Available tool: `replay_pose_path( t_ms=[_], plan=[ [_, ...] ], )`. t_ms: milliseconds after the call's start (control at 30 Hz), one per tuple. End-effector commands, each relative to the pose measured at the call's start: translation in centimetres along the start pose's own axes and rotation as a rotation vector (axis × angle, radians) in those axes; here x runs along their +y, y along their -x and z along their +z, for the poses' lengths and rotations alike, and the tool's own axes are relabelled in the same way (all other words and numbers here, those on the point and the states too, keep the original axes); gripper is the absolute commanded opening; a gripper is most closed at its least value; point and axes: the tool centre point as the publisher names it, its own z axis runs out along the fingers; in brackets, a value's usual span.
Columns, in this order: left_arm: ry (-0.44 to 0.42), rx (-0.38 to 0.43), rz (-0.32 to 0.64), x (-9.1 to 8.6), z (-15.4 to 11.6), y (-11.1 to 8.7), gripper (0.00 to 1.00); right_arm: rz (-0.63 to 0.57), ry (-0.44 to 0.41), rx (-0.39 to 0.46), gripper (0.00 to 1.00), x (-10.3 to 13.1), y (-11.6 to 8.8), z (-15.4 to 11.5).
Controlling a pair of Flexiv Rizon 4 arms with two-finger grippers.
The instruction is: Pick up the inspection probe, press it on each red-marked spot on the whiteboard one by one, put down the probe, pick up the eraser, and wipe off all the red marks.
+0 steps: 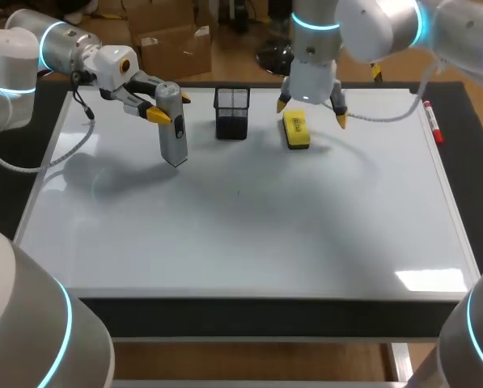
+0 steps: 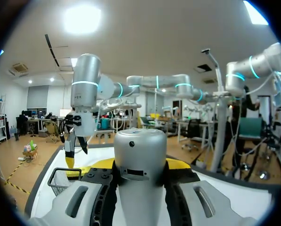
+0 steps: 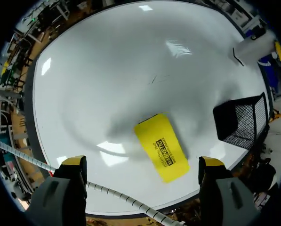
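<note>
1. Whiteboard (image 1: 249,218) covers nearly all of the dark tabletop (image 1: 472,153), and I can't pick out a single red spot on it. There's just one faint stroke (image 1: 239,192) out in front of the mesh basket (image 1: 231,111), too small to tell its colour.
2. Left of the basket, the left gripper (image 1: 170,107) is clenched on the inspection probe (image 1: 173,137), pinching its upper body from two sides. The grey probe hangs nearly upright with its lower end down at the board, though I can't tell if it's touching. Gripping it high leaves the tip free to press straight down.
3. Just right of the basket, the yellow eraser (image 1: 295,129) lies flat on the board, untouched.
4. Right over that eraser moves the right gripper (image 1: 311,111), spread wide and holding nothing, with one finger on either side and both clear of it. I'd judge it's only passing over it.
5. Far right of the basket, a red marker (image 1: 432,121) lies along the board's edge, out of the working area.
6. My read is that the probe pickup is done. With no marks showing, I can't say how far the pressing has got.
</note>
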Motion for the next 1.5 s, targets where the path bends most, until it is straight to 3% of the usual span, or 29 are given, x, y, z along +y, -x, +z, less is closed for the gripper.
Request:
replay_pose_path(
  t_ms=[33, 167, 533, 1067, 1333, 1500],
  plan=[
    [0.002, 0.001, -0.001, -0.2, 0.0, 0.0, 0.00, 0.121, -0.001, -0.089, 1.00, 0.2, -2.1, -1.2],
    [0.002, 0.001, -0.001, -0.2, 0.0, 0.0, 0.00, 0.282, 0.062, -0.160, 1.00, -0.2, -3.1, -1.7],
    [0.002, 0.001, -0.001, -0.2, 0.0, 0.0, 0.00, 0.501, 0.093, -0.278, 1.00, -0.7, -4.9, -4.4],
    [0.002, 0.001, -0.001, -0.2, 0.0, 0.0, 0.00, 0.647, 0.070, -0.408, 1.00, -1.1, -7.7, -8.9],
    [0.002, 0.001, -0.001, -0.2, 0.0, 0.0, 0.00, 0.680, 0.071, -0.484, 1.00, -0.8, -9.1, -9.7],
    [0.002, 0.001, -0.001, -0.2, 0.0, 0.0, 0.00, 0.680, 0.071, -0.484, 1.00, -0.8, -9.1, -9.7]
  ],
)
